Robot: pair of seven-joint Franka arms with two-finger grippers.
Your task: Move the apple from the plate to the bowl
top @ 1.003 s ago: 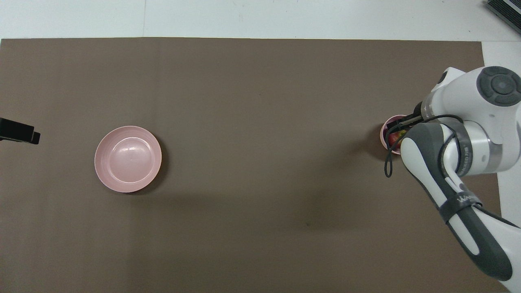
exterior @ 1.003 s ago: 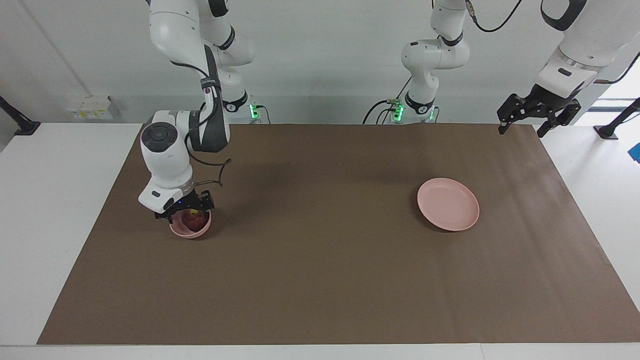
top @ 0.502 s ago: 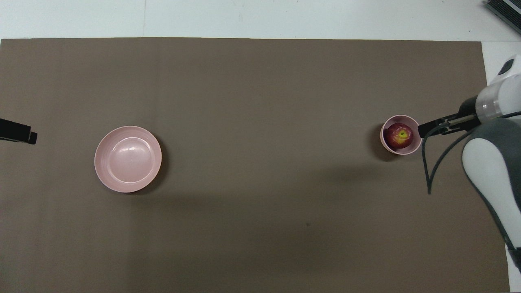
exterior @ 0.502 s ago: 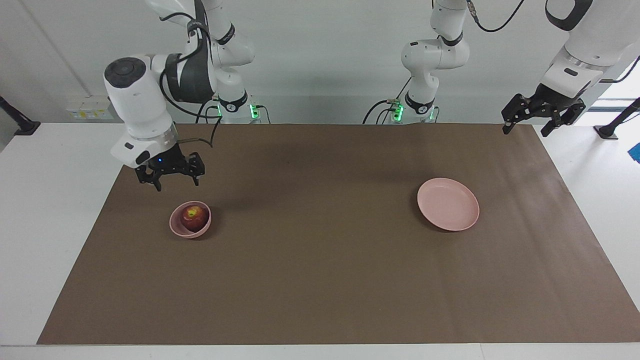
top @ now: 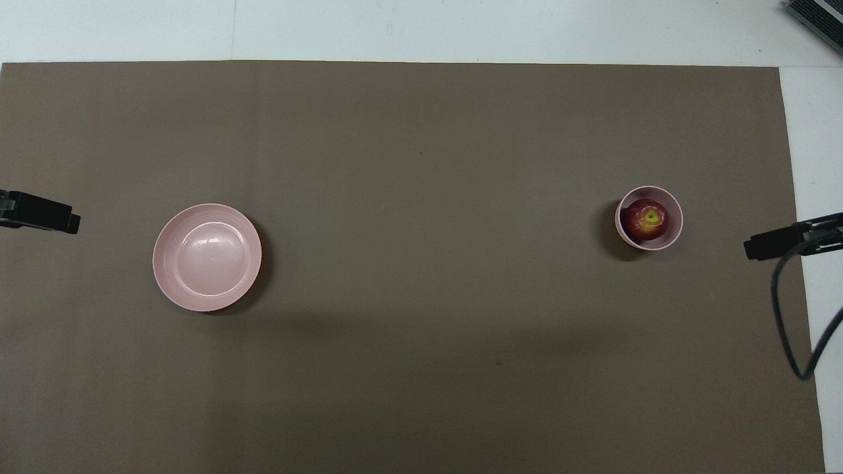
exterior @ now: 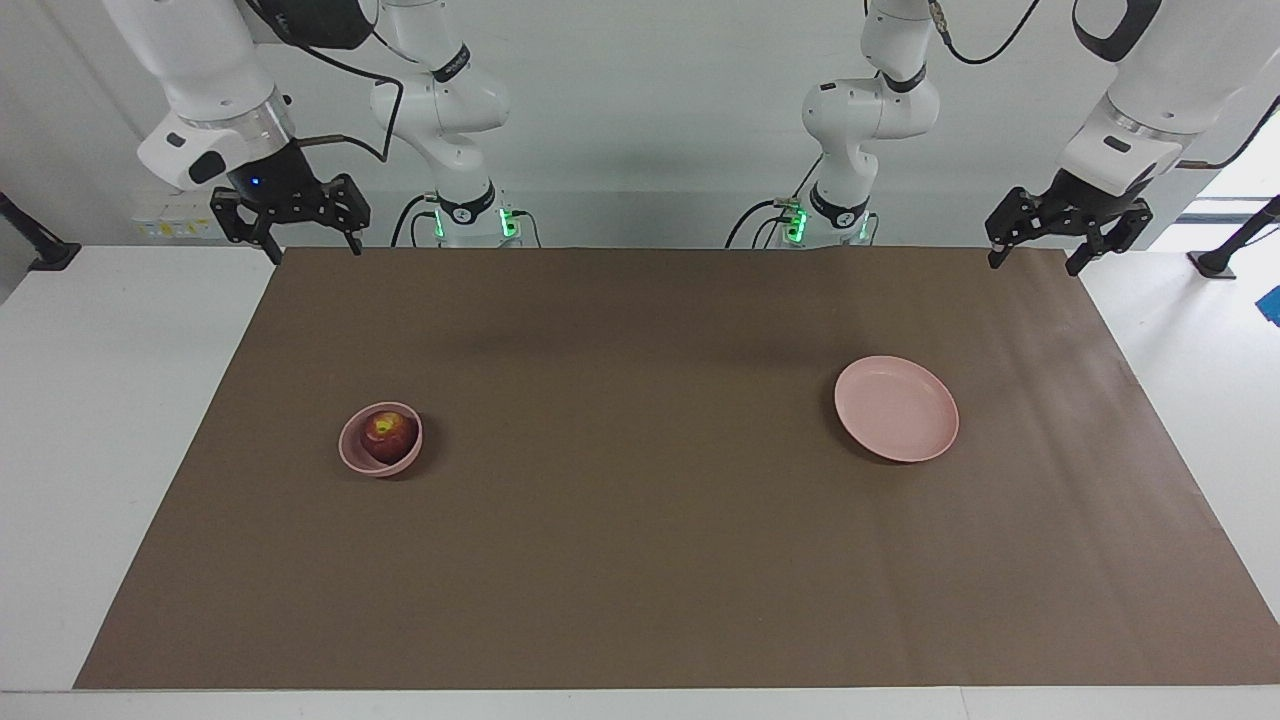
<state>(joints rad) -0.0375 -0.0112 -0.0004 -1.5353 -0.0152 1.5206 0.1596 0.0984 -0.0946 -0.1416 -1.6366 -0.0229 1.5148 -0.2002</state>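
Observation:
The dark red apple (exterior: 388, 434) (top: 646, 219) lies inside the small deep pink bowl (exterior: 347, 451) (top: 678, 221), toward the right arm's end of the table. The wide flat pink plate (exterior: 897, 408) (top: 207, 257) sits bare toward the left arm's end. My right gripper (exterior: 313, 250) (top: 764, 245) hangs open and holds nothing, raised over the mat's edge by its base, well clear of the bowl. My left gripper (exterior: 1033, 264) (top: 49, 216) waits open and holds nothing, raised over the mat's edge at its own end.
A brown mat (exterior: 640, 560) covers most of the white table (exterior: 90, 400). A loose black cable (top: 787, 329) hangs from the right arm past the mat's edge.
My right gripper has lifted off the bowl, leaving the apple inside, and drawn back up toward its base. The left gripper has barely shifted.

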